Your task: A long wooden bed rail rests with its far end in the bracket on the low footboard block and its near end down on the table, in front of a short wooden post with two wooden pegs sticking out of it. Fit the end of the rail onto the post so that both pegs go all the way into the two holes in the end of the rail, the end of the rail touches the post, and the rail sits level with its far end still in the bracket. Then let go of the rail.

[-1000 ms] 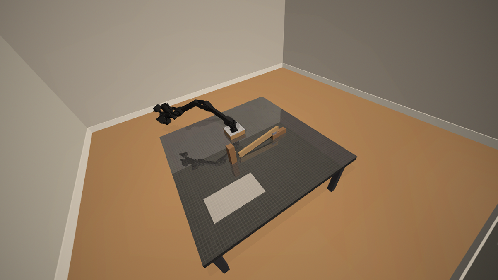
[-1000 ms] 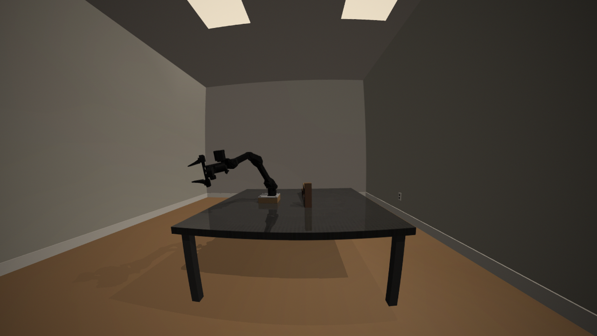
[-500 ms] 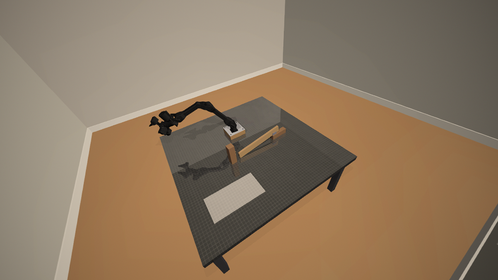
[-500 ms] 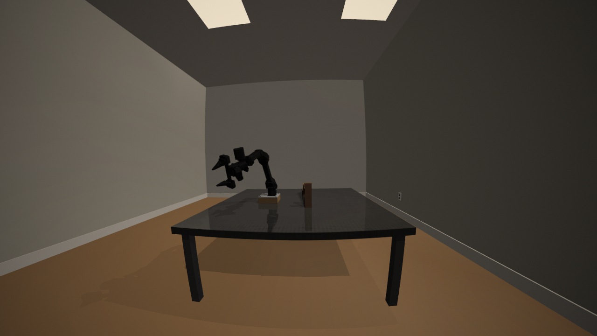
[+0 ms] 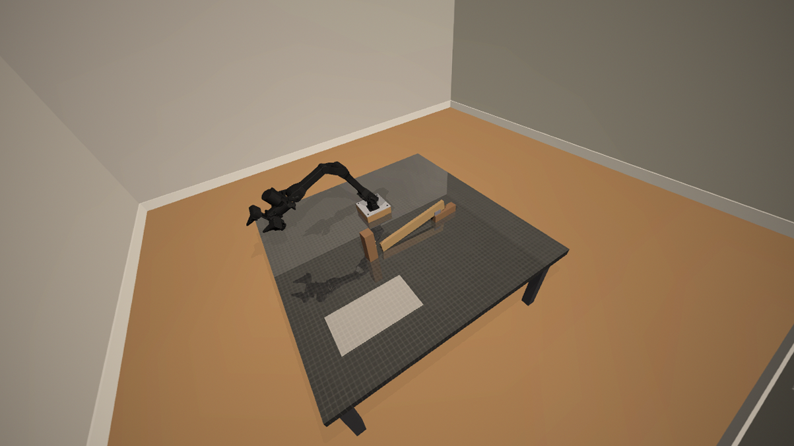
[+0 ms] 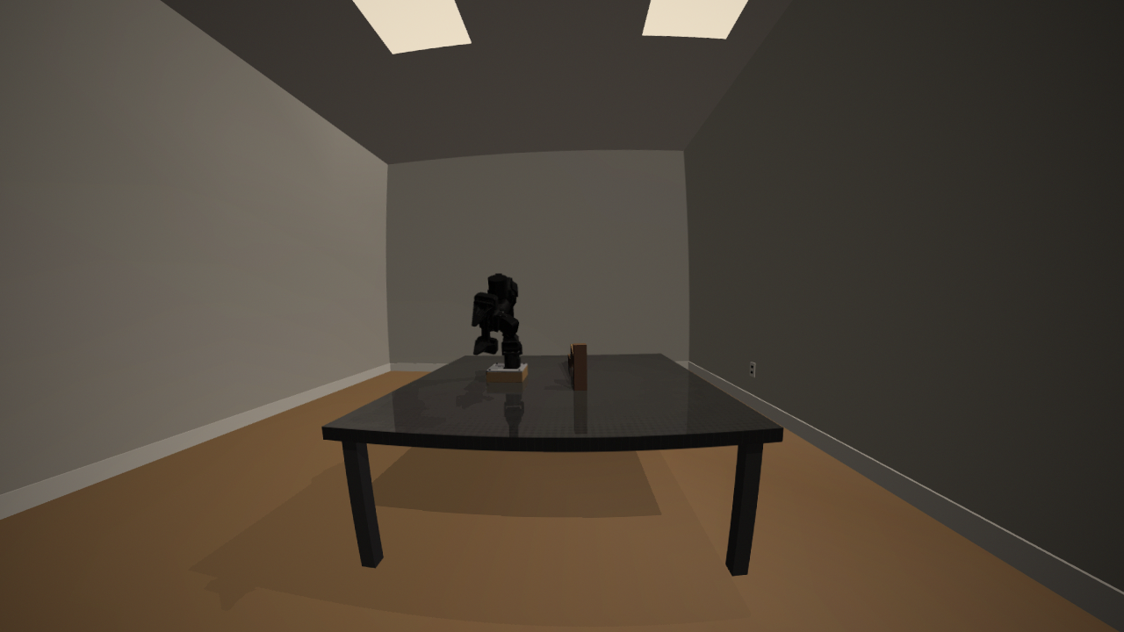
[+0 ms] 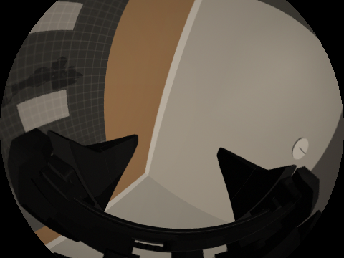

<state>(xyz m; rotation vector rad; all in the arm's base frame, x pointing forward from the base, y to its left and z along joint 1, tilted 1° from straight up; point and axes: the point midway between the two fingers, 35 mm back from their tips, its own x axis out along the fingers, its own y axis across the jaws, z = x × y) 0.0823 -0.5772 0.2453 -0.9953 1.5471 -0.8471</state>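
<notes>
The light wooden rail (image 5: 411, 225) slopes in the top view, its far end up at the bracket (image 5: 437, 212) on the low footboard block (image 5: 449, 210). Its near end is down by the table, beside the foot of the upright brown post (image 5: 368, 244) (image 6: 580, 368), with a small gap between them. The pegs are too small to make out clearly. My gripper (image 5: 256, 227) (image 6: 474, 336) (image 7: 180, 146) is open and empty. It hangs in the air near the table's left edge in the top view, well away from the rail and post. The wrist view shows neither of them.
The arm's base (image 5: 362, 210) (image 6: 505, 376) stands on the dark gridded table (image 5: 475, 253) (image 6: 629, 416), behind the post and rail in the top view. A pale rectangle (image 5: 372, 315) shows on the table top in front of the post. Walls and orange floor surround the table.
</notes>
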